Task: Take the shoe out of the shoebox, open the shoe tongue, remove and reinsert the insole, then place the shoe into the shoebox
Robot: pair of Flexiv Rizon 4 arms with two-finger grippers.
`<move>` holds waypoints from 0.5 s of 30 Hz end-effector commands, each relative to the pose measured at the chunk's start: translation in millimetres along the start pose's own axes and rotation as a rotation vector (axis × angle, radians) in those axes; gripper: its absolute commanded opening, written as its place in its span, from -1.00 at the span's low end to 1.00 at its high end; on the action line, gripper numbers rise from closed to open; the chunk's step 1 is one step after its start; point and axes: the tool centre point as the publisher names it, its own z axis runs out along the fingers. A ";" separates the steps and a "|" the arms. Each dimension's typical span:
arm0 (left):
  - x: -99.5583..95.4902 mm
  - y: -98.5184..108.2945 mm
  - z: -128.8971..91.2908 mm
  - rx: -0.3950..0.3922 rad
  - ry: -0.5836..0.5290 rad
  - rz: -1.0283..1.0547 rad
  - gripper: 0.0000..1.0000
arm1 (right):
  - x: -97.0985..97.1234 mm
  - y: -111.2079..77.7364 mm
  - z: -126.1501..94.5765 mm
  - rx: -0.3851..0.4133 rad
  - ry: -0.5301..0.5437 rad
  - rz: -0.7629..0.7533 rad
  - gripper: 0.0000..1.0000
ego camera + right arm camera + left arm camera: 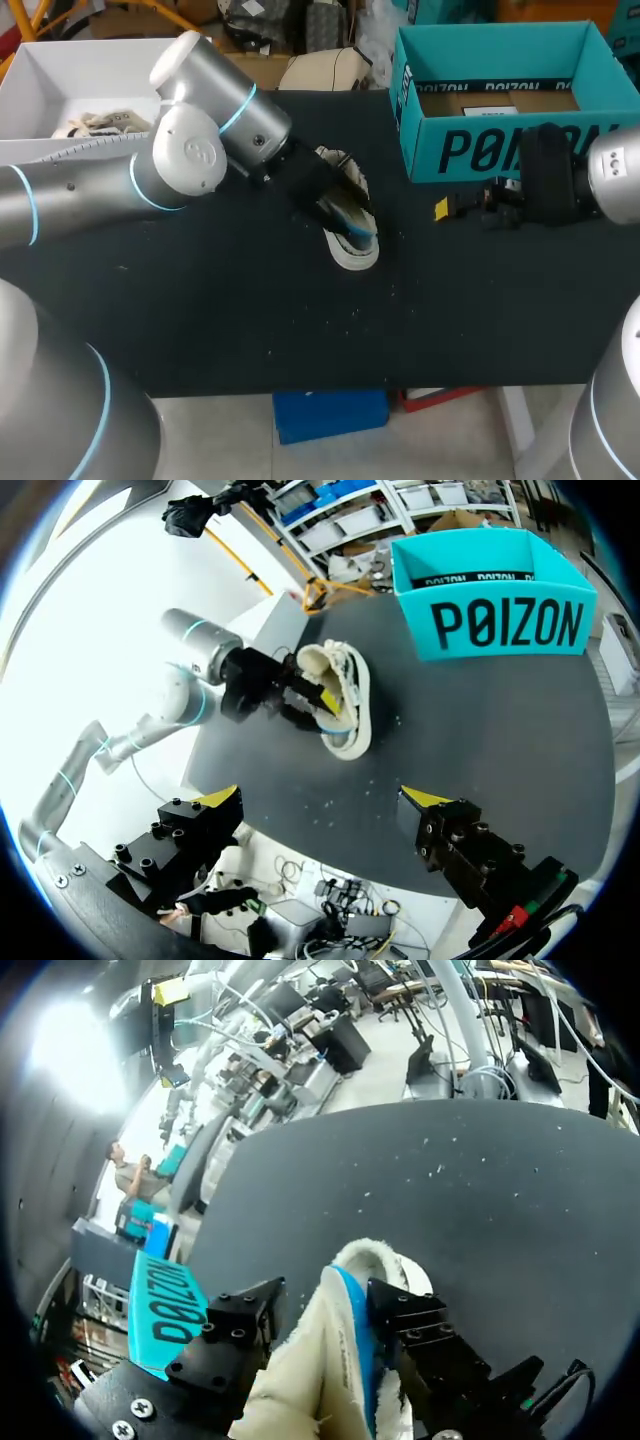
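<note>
A cream shoe [356, 252] [352, 712] lies on the black table [200, 300], a little left of the teal shoebox [470, 150] [500, 628]. Its cream insole with a blue edge [354, 224] [335, 1360] sticks up out of the shoe opening. My left gripper [338, 203] [328, 1310] [305, 695] is down at the shoe, its fingers apart, with the insole standing between them. The shoe's fluffy end [385, 1260] shows just ahead of the fingers. My right gripper [460, 210] [320, 800] hangs wide open and holds nothing, in front of the shoebox and to the right of the shoe.
The shoebox sits open at the table's back right, with brown cardboard inside. A white box [60, 70] at the back left holds a light bundle [100, 122]. The table's front half is bare black cloth.
</note>
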 end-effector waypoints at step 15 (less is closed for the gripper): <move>2.2 -7.9 -31.1 -0.211 0.319 0.057 -1.00 | -0.1 -0.8 0.6 -0.002 0.001 0.000 1.00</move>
